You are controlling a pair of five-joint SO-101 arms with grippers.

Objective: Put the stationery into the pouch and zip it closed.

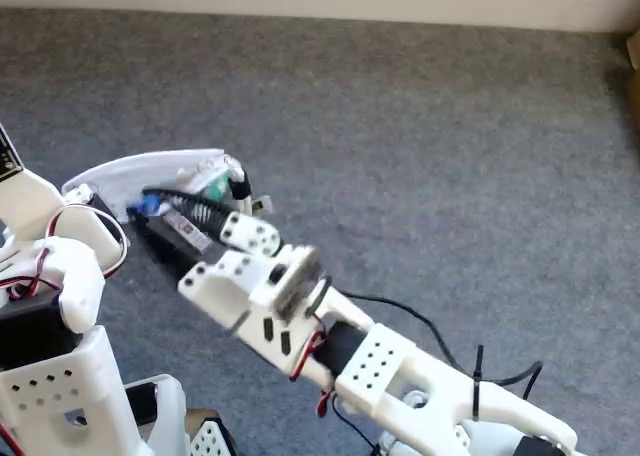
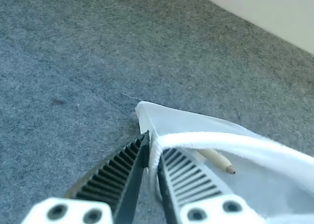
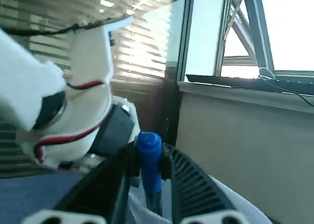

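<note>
My left gripper pinches the rim of the pouch — limp fabric, I judge best held at its edge; right gripper clamps a blue-capped pen — light, stiff, probably slick.

Right arm: white printed shells with grids of small round holes, black servo blocks between the links, a thin black cable running loose along one side under a black tie, short red wires at the joints, and small black marks on one white link. Left arm: rounded white shells over a black servo body, red, black and white wires looped at the joint, rows of dark holes on the base block. Fingers on both arms: black, flat, tapering, ribbed across the inner faces, seated in white mounts with paired dark screw holes.
</note>
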